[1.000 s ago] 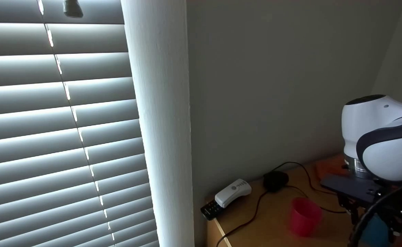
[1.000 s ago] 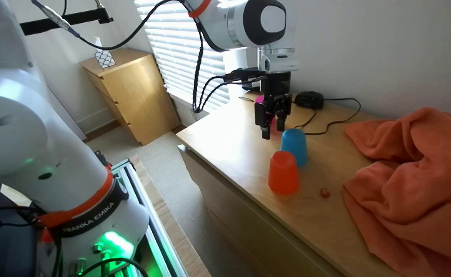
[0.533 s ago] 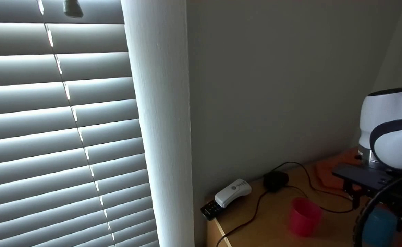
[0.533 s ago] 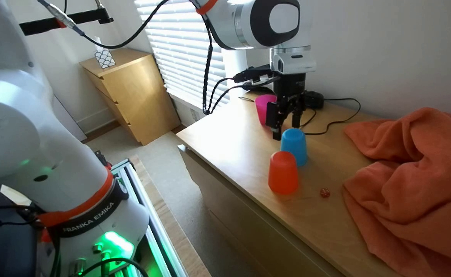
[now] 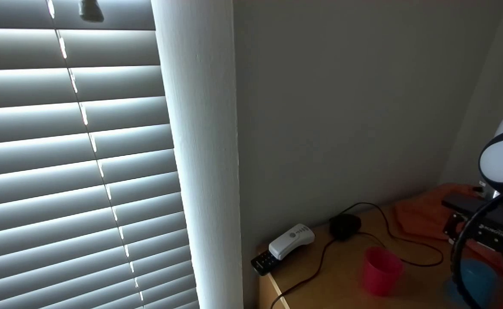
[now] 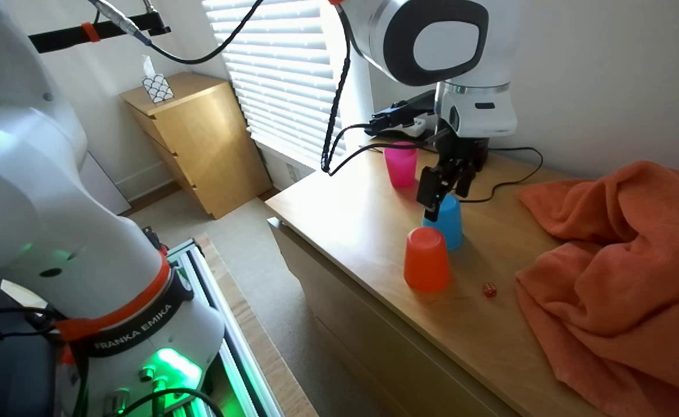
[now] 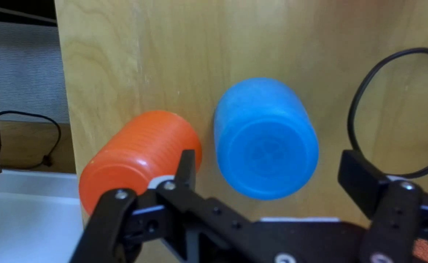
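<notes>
The black band (image 6: 177,297) round the robot base (image 6: 201,329) reads FRANKA EMIKA (image 6: 133,328), plain as day. There's white lettering (image 5: 492,231) on the hand (image 6: 446,204) too, but it's too fuzzy.

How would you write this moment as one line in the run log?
gripper: open, holding nothing; nearest: blue cup, upside down; beside it: orange cup, upside down; pink cup: upright

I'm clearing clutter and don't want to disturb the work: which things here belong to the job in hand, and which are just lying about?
Likely the job's:
blue cup, upside down, nearest the open gripper
orange cup beside it
perhaps the pink cup and red die

Likely just lying about:
orange cloth
white handset
black remote
black corded device
tissue box
</notes>
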Motion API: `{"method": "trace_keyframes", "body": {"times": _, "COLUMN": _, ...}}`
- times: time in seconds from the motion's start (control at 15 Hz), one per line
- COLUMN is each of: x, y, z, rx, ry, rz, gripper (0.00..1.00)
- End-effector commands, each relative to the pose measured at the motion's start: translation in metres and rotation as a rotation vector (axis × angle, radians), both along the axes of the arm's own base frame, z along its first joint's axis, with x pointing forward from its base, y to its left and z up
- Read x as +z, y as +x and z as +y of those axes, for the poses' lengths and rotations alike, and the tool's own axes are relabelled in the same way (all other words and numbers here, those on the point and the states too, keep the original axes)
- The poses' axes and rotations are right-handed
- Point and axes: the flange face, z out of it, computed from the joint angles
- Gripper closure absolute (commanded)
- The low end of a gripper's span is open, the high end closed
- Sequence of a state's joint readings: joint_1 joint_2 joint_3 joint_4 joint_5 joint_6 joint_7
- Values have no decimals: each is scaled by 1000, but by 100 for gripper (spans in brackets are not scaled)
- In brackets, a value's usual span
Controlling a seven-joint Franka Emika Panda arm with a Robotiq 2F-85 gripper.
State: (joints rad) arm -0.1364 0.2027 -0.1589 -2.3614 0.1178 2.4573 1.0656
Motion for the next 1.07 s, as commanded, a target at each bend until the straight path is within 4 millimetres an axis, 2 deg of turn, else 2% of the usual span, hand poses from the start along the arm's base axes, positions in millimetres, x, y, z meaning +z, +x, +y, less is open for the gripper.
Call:
{"method": "trace_keyframes", "body": {"times": 0.0, "x": -2, "y": -10, "z": -20, "rx": -3, "ry": 91, "rz": -29, "gripper": 0}}
{"method": "trace_keyframes", "body": {"times": 0.47, "x": -15, "y": -14, "z": -38, "rx": 38, "ry": 249, "rz": -16, "gripper": 0}}
{"method": "trace_keyframes", "body": {"times": 0.53, "x": -17, "y": -14, "z": -40, "rx": 44, "ry": 270, "rz": -7, "gripper": 25}}
{"method": "trace_keyframes", "body": {"times": 0.6, "x": -18, "y": -13, "z": -40, "rx": 52, "ry": 287, "rz": -2, "gripper": 26}}
{"method": "trace_keyframes", "body": {"times": 0.8, "x": -20, "y": -7, "z": -30, "rx": 59, "ry": 304, "rz": 4, "gripper": 51}}
{"method": "trace_keyframes", "body": {"times": 0.87, "x": -17, "y": -4, "z": -25, "rx": 64, "ry": 298, "rz": 7, "gripper": 57}}
{"method": "trace_keyframes", "body": {"times": 1.0, "x": -10, "y": 0, "z": -6, "rx": 84, "ry": 264, "rz": 4, "gripper": 58}}
